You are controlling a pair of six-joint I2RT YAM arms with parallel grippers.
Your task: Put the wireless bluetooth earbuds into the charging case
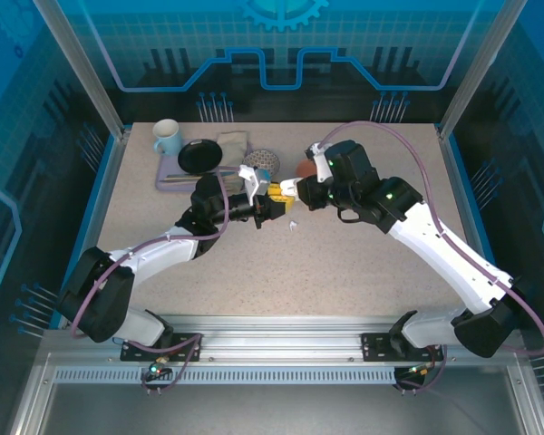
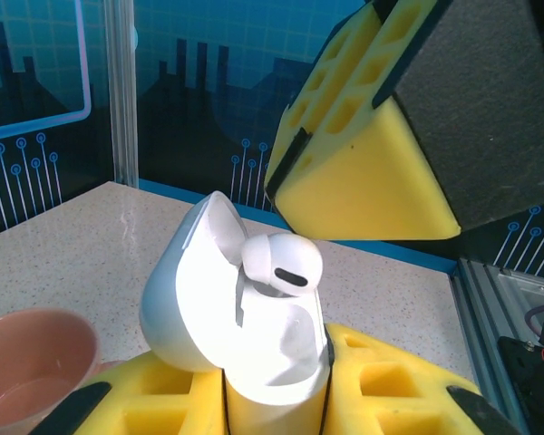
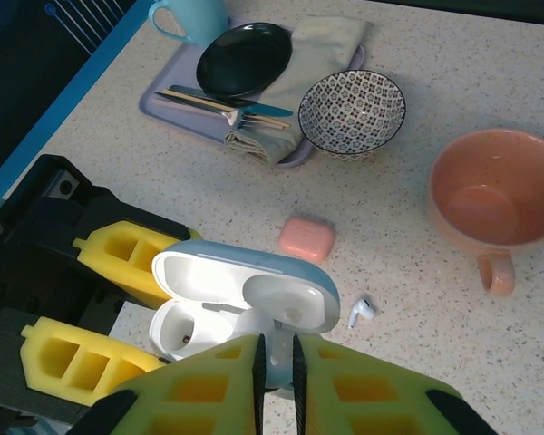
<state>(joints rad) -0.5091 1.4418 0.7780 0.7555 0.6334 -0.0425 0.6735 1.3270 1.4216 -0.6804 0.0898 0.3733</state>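
While left gripper (image 2: 274,403) clamps open case (image 2: 186,304), earbud (image 2: 281,267) sits in it; right gripper (image 3: 276,352) just above, jaws slightly open, empty.

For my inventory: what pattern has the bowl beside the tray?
The bowl has a dark-on-white lattice pattern, clearest in the right wrist view.

Speckled beige table (image 3: 417,54). Lavender tray (image 3: 163,86) carries black plate (image 3: 245,59) and folded beige cloth (image 3: 322,45). Chopsticks (image 3: 254,116) and teal-handled utensil (image 3: 195,92) lie side by side along tray's edge, tips over cloth. Light blue mug (image 3: 186,14) upright at tray's corner beside plate. Black-and-white patterned bowl (image 3: 352,111) just beside tray, against cloth. Peach cup (image 3: 490,195) upright near bowl, not touching it.
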